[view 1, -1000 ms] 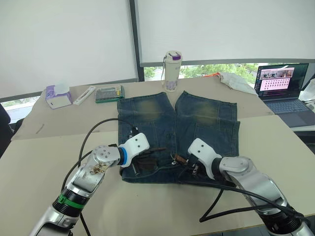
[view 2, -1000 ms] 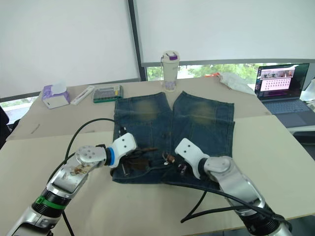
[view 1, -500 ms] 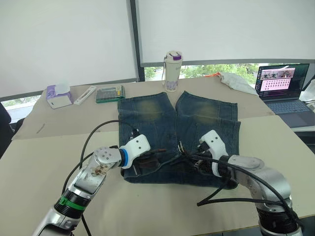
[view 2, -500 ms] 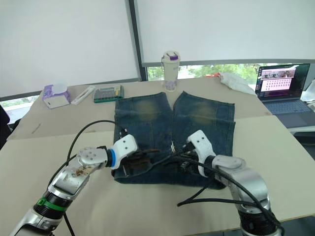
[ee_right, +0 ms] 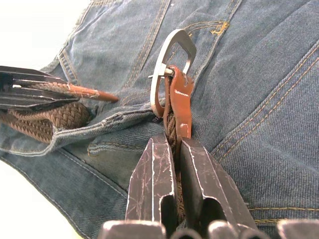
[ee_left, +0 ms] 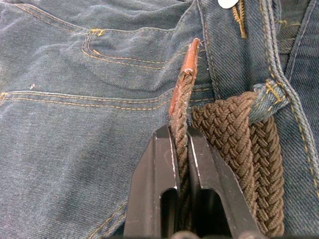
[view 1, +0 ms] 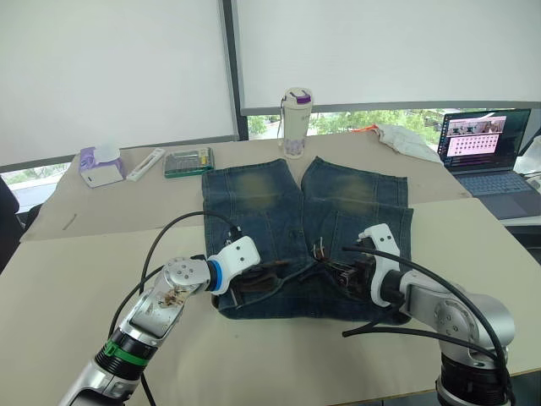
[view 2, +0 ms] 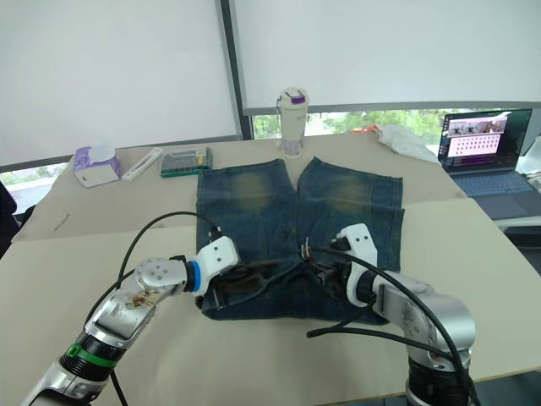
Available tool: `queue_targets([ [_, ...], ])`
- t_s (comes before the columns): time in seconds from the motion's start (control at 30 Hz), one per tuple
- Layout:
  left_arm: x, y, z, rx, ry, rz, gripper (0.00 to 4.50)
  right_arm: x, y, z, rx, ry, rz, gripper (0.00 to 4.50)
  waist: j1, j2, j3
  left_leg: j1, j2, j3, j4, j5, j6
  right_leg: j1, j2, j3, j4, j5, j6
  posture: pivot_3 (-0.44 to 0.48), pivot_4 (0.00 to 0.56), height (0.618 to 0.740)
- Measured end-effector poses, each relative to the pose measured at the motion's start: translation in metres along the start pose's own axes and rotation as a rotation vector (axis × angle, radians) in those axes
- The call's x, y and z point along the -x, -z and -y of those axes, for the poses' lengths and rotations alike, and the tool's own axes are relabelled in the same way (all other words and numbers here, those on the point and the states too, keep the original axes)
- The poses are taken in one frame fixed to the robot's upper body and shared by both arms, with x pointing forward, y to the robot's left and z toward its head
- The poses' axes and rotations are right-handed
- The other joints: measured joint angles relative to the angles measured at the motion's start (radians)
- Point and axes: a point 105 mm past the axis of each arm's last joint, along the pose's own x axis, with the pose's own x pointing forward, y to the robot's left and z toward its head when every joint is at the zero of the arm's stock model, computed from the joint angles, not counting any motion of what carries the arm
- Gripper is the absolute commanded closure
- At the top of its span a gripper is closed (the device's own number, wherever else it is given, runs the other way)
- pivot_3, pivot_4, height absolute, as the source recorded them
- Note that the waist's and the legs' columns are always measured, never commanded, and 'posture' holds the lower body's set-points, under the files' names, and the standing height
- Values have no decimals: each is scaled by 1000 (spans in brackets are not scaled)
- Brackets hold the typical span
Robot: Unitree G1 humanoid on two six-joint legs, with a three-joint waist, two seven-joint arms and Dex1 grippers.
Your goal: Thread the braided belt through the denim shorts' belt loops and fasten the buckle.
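I am seeing the dark blue denim shorts (view 1: 304, 228) lying flat on the beige tabletop (view 1: 76, 279), waistband toward me. My left gripper (ee_left: 181, 144) is pinching the dark brown braided belt (ee_left: 227, 129) just behind its reddish tip, fingers (ee_left: 158, 164) clamping narrow. My right gripper (ee_right: 172, 144) is gripping the strap just below the silver metal buckle (ee_right: 172, 69), which is standing over the denim.

The denim shorts (view 1: 304, 233) are lying flat mid-worktop, waistband toward the near edge. The braided belt (ee_left: 234, 134) is sitting bunched under one of the belt loops (ee_left: 266, 99), its leather tip sticking out, and the buckle (ee_right: 172, 69) is standing upright on the denim.
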Motion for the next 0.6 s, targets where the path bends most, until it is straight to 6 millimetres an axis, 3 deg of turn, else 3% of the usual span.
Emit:
queue_targets([
  [0.1,0,0,1,0,3,-1,4500,2,5,3,7,8,-21,4456,0,0,0,0,0,0,0,0,0,0,0,0,0,0,0,0,150,740],
  [0.27,-1,1,3,-1,13,-3,4500,3,5,6,98,36,-37,2681,-1,0,0,0,0,0,0,0,0,0,0,0,0,0,0,0,150,740],
  [0.6,-2,2,4,3,14,-6,4500,-5,8,6,217,97,-50,2681,-1,0,0,0,0,0,0,0,0,0,0,0,0,0,0,0,150,740],
])
